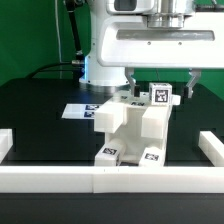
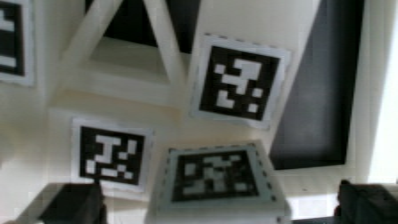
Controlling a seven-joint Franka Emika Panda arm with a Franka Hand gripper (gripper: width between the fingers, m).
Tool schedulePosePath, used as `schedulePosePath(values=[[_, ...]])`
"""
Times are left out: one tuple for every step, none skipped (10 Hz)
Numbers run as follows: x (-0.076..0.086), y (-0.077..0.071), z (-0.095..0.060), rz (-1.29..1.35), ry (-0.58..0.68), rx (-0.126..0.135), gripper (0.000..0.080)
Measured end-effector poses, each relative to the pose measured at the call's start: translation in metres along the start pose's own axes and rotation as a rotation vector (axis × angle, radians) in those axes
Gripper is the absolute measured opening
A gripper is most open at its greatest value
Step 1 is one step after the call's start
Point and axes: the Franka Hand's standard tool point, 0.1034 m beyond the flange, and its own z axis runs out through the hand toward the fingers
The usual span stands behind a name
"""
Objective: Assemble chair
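Exterior view, left to right.

- Left rail (image 1: pixel 6 140) runs along the 9 o'clock edge of the black table (image 1: pixel 40 110).
- The marker board (image 1: pixel 84 110) lies flat on the table at about 10 o'clock from the chair. It is near the chair but apart from it.
- The arm base (image 1: pixel 103 62) stands behind the board, at about 11 o'clock from the chair.
- The chair (image 1: pixel 128 128) lies tipped over mid-table, its blocky white legs pointing at the camera. Two tags face up on its low near corners.
- The chair is just behind the front rail (image 1: pixel 110 180). I cannot tell whether the two touch.
- The top block (image 1: pixel 160 97), tagged, is the chair's highest piece, at its 1 o'clock corner.
- The gripper (image 1: pixel 161 88) hangs from a hand that comes straight down from 12 o'clock, wrist vertical.
- Its dark fingers (image 1: pixel 191 85) point straight down, one at 9 o'clock and one at 3 o'clock of the top block.
- The jaws are spread wide with a gap on each side, so the gripper is released and grasping nothing.
- Right rail (image 1: pixel 210 148) runs along the 3 o'clock edge of the table.

Wrist view:

- The camera looks down along the fingers. Both dark fingertips (image 2: pixel 71 205) are in frame, well apart.
- The gripper (image 2: pixel 217 205) is centred over the top block (image 2: pixel 217 178), which shows its tag face.
- Neither fingertip touches the block, which confirms the pincer is released.
- More tagged white faces of the chair (image 2: pixel 237 80) lie beyond the block, tilted in frame and slightly blurred.
- The table (image 2: pixel 338 95) shows as a black patch past the chair's edge.
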Motion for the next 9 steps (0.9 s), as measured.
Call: schedulePosePath(values=[[0.0000, 0.0003, 0.0000, -0.003, 0.000, 0.000, 0.0649], [0.0000, 0.0004, 0.0001, -0.002, 0.000, 0.000, 0.0560], [0.0000, 0.0004, 0.0001, -0.002, 0.000, 0.000, 0.0413], [0.0000, 0.0004, 0.0001, 0.014, 0.000, 0.000, 0.0413], [0.0000, 0.0005, 0.0001, 0.032, 0.000, 0.000, 0.0271], [-0.0001, 0.0004, 0.0001, 0.049, 0.000, 0.001, 0.0271], [-0.0001, 0.0003, 0.0001, 0.132, 0.000, 0.001, 0.0271], [-0.0001, 0.0002, 0.0001, 0.207, 0.000, 0.001, 0.0271], [-0.0001, 0.0002, 0.0002, 0.268, 0.000, 0.001, 0.0271]])
